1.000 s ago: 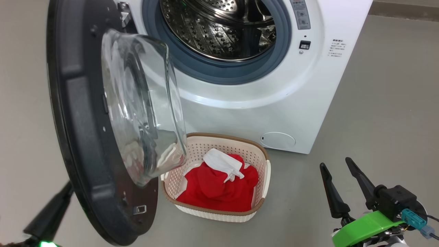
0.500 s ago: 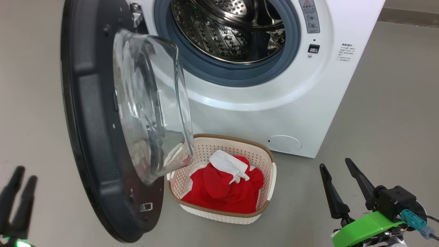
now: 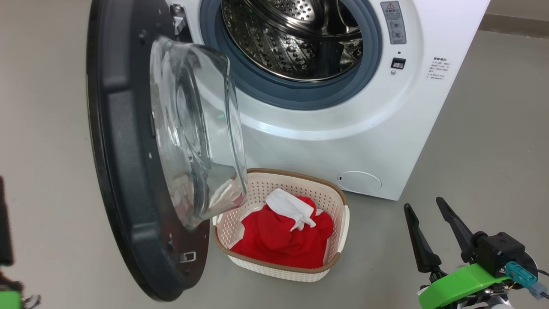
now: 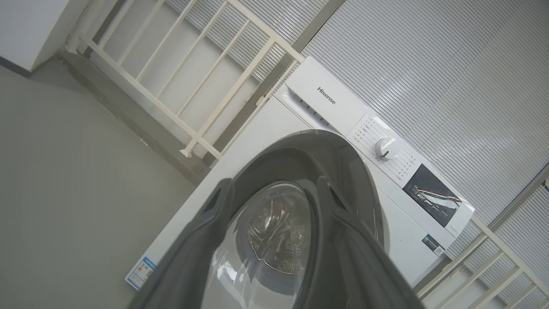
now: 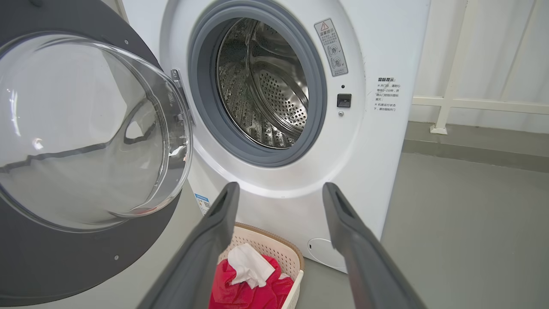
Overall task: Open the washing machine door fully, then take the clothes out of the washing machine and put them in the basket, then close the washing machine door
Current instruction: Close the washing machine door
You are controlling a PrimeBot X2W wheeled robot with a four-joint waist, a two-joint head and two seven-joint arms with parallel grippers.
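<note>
The washing machine (image 3: 343, 141) stands with its drum (image 3: 291, 38) showing bare steel. Its door (image 3: 124, 171) hangs wide open to the left, the glass bowl (image 3: 193, 128) bulging out over the basket (image 3: 339, 201). The clothes, red fabric (image 3: 279, 240) with a white cloth (image 3: 291, 206) on top, lie in the basket. My right gripper (image 3: 422, 203) is open at the lower right, apart from everything. A dark finger (image 3: 4, 223) of my left arm shows at the left edge. In the left wrist view my left gripper (image 4: 274, 189) is open, facing the door's outer side (image 4: 300, 154).
Grey floor (image 3: 472, 150) spreads to the right of the machine and around the basket. A white railing (image 5: 472, 103) runs along the wall behind the machine. The open door takes up the room left of the basket.
My left gripper has opened and drawn away leftward from the door's lower edge. The head camera has shifted, so the machine sits further right. The right gripper has kept still.
</note>
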